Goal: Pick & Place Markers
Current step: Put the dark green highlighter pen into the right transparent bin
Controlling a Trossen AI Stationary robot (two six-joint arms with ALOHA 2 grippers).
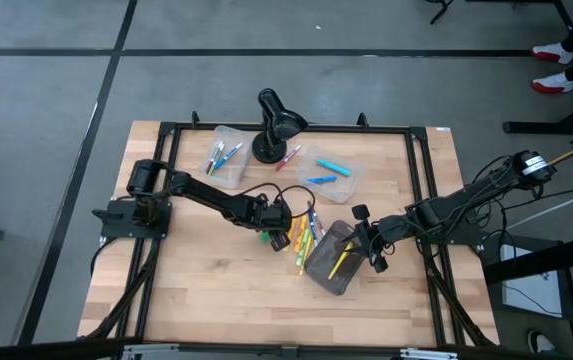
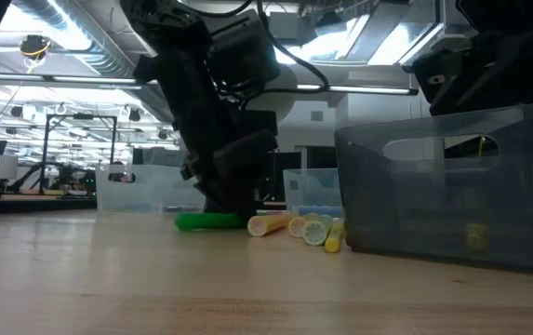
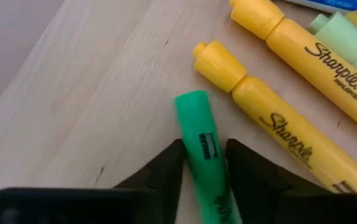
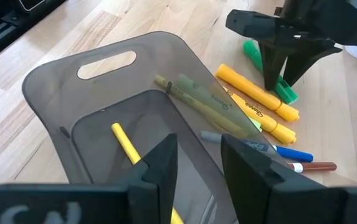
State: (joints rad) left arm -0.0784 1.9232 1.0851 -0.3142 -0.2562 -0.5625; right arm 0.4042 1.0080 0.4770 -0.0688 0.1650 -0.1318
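Observation:
A green marker [image 3: 194,118] lies flat on the wooden table, left of a heap of yellow, blue and red markers [image 1: 306,235]. My left gripper [image 3: 204,149] comes down on it and is closing on its barrel. A smoky grey bin [image 4: 103,62] with a handle slot stands right of the heap, and a yellow marker [image 4: 125,143] lies inside it. My right gripper [image 4: 200,152] is at the bin's right side, part open above it. My left gripper is about to pinch the green marker's barrel at its printed label [image 3: 204,140] between its two fingers [image 3: 172,165]. The fingers slant down from above and from the table's left, one on each long side. The marker lies on the table [image 2: 206,221]. My right gripper is above the grey bin by its right wall near the rim [image 4: 218,134]. Both fingers are above the bin. It reaches in from the table's right, slanting down. The bin's bottom is on the table.
A black desk lamp [image 1: 276,125] stands at the far middle. A clear tray with markers [image 1: 228,155] is on its left and a clear tray with blue markers [image 1: 331,172] on its right. A red marker [image 1: 288,158] lies between them. Black frame rails edge the table.

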